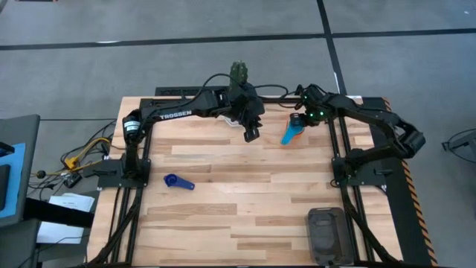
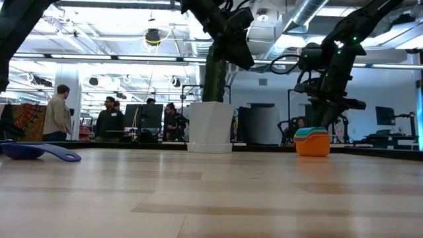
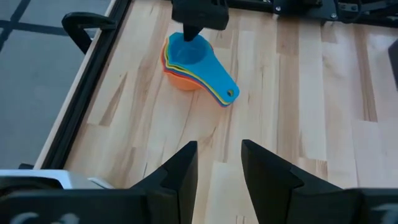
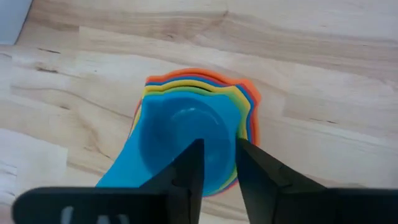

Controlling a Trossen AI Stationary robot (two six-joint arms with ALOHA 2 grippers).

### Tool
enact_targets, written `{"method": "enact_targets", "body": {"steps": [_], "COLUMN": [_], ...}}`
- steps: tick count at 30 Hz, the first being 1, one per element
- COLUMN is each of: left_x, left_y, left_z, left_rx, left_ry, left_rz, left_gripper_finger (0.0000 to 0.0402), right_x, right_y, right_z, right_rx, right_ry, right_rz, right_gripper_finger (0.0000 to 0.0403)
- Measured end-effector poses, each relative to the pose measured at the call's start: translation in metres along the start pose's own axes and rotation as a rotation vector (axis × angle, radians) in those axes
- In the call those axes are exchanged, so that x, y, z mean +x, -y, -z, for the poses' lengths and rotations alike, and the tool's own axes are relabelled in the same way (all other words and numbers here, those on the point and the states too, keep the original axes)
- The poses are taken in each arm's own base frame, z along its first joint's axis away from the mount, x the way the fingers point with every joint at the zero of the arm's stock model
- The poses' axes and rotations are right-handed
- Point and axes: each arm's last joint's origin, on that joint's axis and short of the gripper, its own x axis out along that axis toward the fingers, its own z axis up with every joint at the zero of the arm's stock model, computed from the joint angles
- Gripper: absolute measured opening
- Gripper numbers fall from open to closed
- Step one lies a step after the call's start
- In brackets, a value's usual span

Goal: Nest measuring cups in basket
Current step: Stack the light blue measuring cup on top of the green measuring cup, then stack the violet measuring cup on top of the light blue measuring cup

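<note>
Even, bright overhead light on my table [image 1: 245, 186]; shadows soft and short. Low view: ceiling strip lights [image 2: 99, 56] glare white, room behind washed and hazy, people [image 2: 58, 112] there soft. Near tabletop in low view blurred, sheen on wood. My right wrist view: my own fingers [image 4: 186, 171] dark and out of focus, stacked cups [image 4: 193, 134] sharp, colours saturated. Left wrist view: mild bending at edges.

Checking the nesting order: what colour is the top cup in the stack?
Light blue; the top cup of the stack shows best in the right wrist view.
</note>
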Motion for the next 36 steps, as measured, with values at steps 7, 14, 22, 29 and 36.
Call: {"method": "enact_targets", "body": {"steps": [7, 14, 22, 29, 36], "left_x": [-0.009, -0.028, -0.040, -0.066, -0.095], "left_y": [0.000, -0.002, 0.014, 0.044, 0.082], "left_z": [-0.001, -0.001, 0.027, 0.071, 0.134], "left_rx": [-0.037, -0.134, -0.313, -0.509, -0.813], "left_ry": [-0.010, -0.029, -0.076, -0.035, 0.022], "left_rz": [0.000, -0.028, -0.142, -0.252, -0.363], "left_gripper_finger": [0.0111, 0.0111, 0.0111, 0.0111, 0.0111], "right_x": [-0.021, -0.056, -0.081, -0.085, -0.086], "right_y": [0.000, 0.002, -0.002, -0.009, -0.021], "right_z": [0.002, 0.012, 0.029, 0.037, 0.042], "right_rx": [0.009, -0.005, -0.050, -0.101, -0.158], "right_ry": [0.087, 0.200, 0.263, 0.265, 0.269], "right_rz": [-0.032, -0.103, -0.181, -0.221, -0.271], "right_gripper_finger": [0.0147, 0.0151, 0.0134, 0.0129, 0.0133]}}
